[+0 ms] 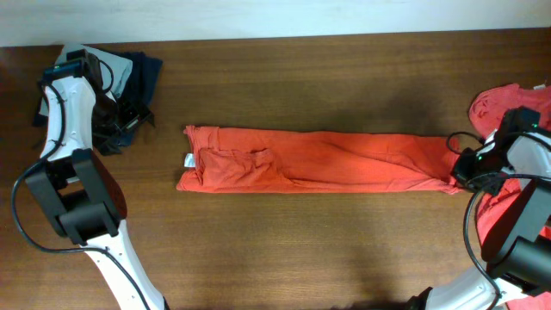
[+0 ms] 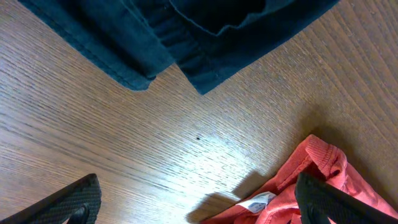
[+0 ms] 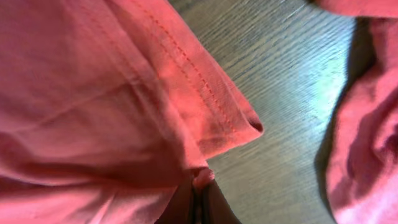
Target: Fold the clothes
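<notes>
An orange-red T-shirt [image 1: 318,161] lies across the middle of the table as a long narrow strip. Its collar end with a small white label [image 1: 188,159] points left. My right gripper [image 1: 457,175] is shut on the shirt's right end. In the right wrist view the closed fingers [image 3: 198,199] pinch a fold of the shirt [image 3: 93,93] just below its stitched hem. My left gripper [image 1: 146,120] hangs open left of the collar end, holding nothing. In the left wrist view its fingertips [image 2: 68,202] stand wide apart, with the shirt's corner [image 2: 311,174] and label [image 2: 258,200] near the right one.
More orange-red clothes [image 1: 504,103] are heaped at the table's right edge, seen also in the right wrist view [image 3: 367,124]. A dark navy folded garment [image 1: 145,71] and a pale grey one [image 1: 73,53] lie at the back left. The navy garment [image 2: 186,31] lies just beyond my left gripper.
</notes>
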